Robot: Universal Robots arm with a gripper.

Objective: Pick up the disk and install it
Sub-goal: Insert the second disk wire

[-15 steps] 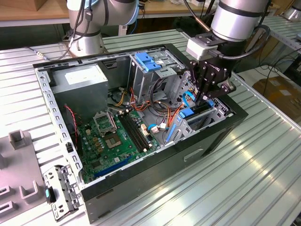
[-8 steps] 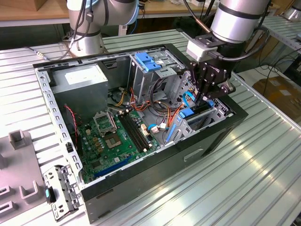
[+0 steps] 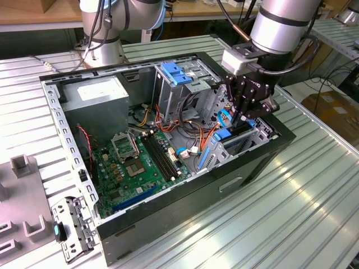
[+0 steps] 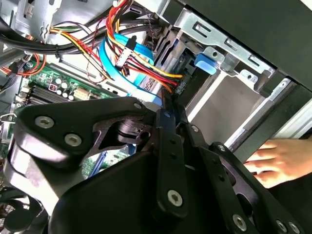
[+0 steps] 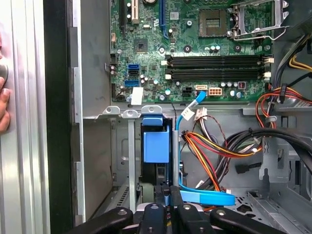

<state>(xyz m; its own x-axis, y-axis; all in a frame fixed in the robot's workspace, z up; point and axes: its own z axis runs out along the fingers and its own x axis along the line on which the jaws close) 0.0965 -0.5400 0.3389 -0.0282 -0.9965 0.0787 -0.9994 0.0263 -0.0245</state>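
Black claw (image 5: 168,207) linkage sits nearest in both wrist views, its fingers drawn nearly together on the edge of the disk (image 5: 157,141), which stands on edge in the metal bay (image 5: 129,146) at the case's right. To seat it well, I judge: press straight, clear of the cables (image 5: 214,146). Beyond lies the motherboard (image 5: 195,48).
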